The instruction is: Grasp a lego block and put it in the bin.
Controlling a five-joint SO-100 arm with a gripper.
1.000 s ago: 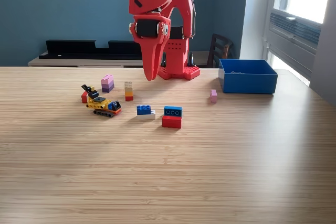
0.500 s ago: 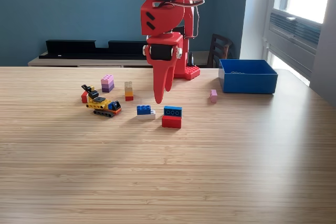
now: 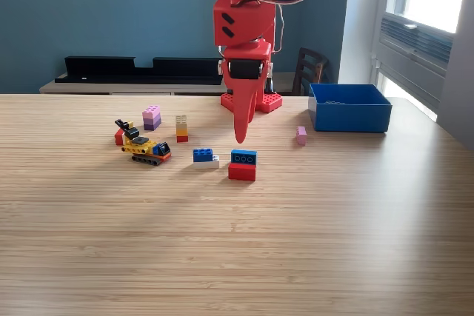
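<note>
My red arm reaches down over the table's middle. Its gripper (image 3: 240, 137) points straight down, and its open fingers overlap as one tapered tip with nothing held. The tip hangs just above and slightly behind a lego block with a blue top and red bottom (image 3: 243, 166). A blue-on-white block (image 3: 205, 157) lies to that block's left in the exterior view. A small pink block (image 3: 301, 135) stands further right. The blue bin (image 3: 349, 109) sits at the back right, apart from the gripper.
At the exterior view's left are a yellow tracked lego vehicle (image 3: 146, 147), a small red block (image 3: 118, 137), a purple-pink block (image 3: 152, 117) and a thin tan-orange-red stack (image 3: 181, 129). The arm's red base (image 3: 252, 101) stands at the table's back edge. A chair stands behind it.
The arm has swung toward the exterior view's right and lowered, bringing the gripper from behind the blue-on-white block to just over the blue-and-red block.
</note>
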